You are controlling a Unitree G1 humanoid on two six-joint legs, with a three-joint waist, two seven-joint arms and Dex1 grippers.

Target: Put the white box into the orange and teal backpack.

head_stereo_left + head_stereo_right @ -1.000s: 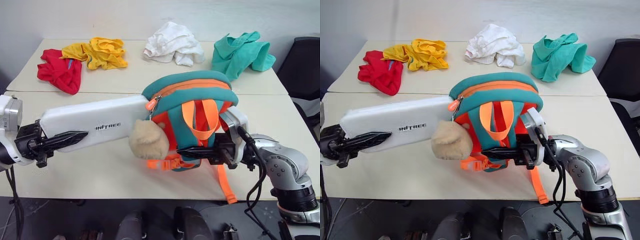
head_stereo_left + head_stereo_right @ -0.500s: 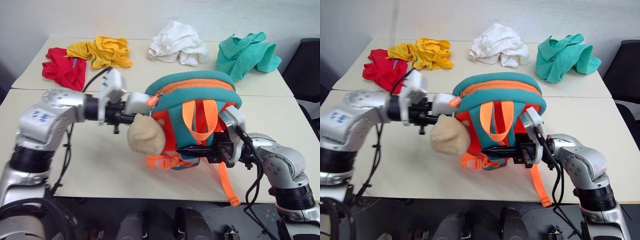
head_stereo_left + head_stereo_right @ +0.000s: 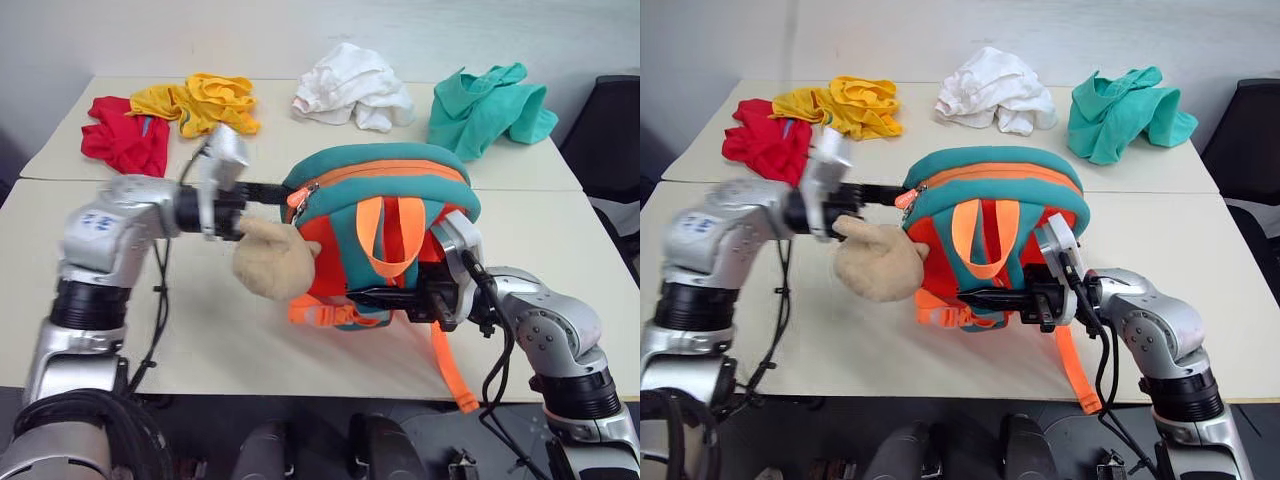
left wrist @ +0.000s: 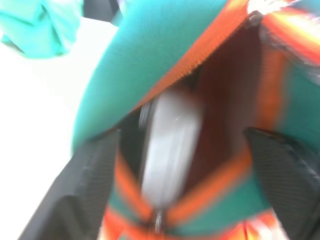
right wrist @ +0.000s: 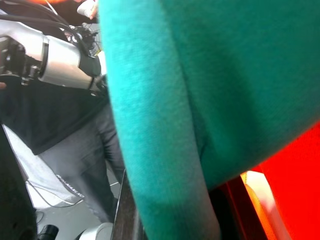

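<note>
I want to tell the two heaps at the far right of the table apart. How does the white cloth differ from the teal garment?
The white cloth is white and bunched into a rounded heap; the teal garment is teal and sprawls wider, with folds sticking out. The white cloth lies nearer the table's middle, beside the yellow cloth; the teal garment lies nearest the right edge. Both are crumpled and lie loose on the far table, behind the backpack.

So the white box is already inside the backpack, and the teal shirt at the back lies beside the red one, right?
Not quite. In the left eye view the teal garment lies beside the white cloth heap, not the red one. The white box is inside the orange and teal backpack, as the left wrist view shows.
</note>
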